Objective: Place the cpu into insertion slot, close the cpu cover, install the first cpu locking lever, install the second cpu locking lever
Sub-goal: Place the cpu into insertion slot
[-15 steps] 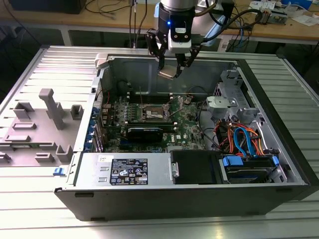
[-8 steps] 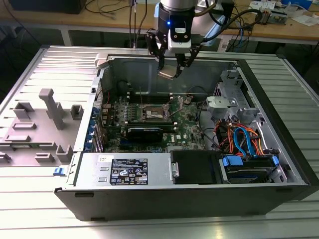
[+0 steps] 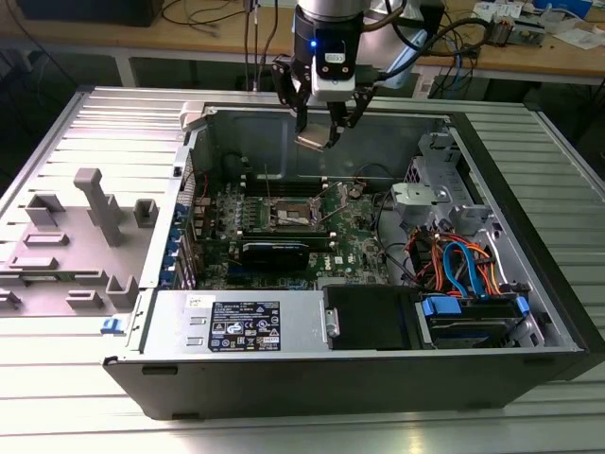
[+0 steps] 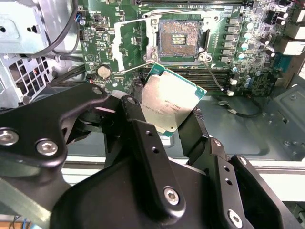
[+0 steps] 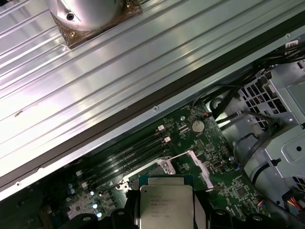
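My gripper [image 3: 317,134] hangs above the open computer case, shut on the cpu [image 3: 313,142]. The cpu [image 4: 169,102] is a square chip with a dull silver top and green edge, held tilted between the black fingers [image 4: 138,119]. Below it the insertion slot [image 4: 181,39] lies bare, its tan pin field showing inside a dark metal rim. The cpu cover [image 4: 118,47] stands swung open beside the slot. Two thin wire levers [image 4: 215,76] are swung out from the socket. In the first wrist view the cpu [image 5: 166,202] hides part of the socket.
Long narrow memory slots [image 4: 190,74] flank the socket. A long black card [image 3: 276,251] lies in front of it in the exterior view. A power supply [image 3: 241,326], a drive bay with blue and orange cables [image 3: 463,270] and the case walls [image 3: 378,142] surround the board. A grey fixture tray [image 3: 85,236] sits on the exterior view's left.
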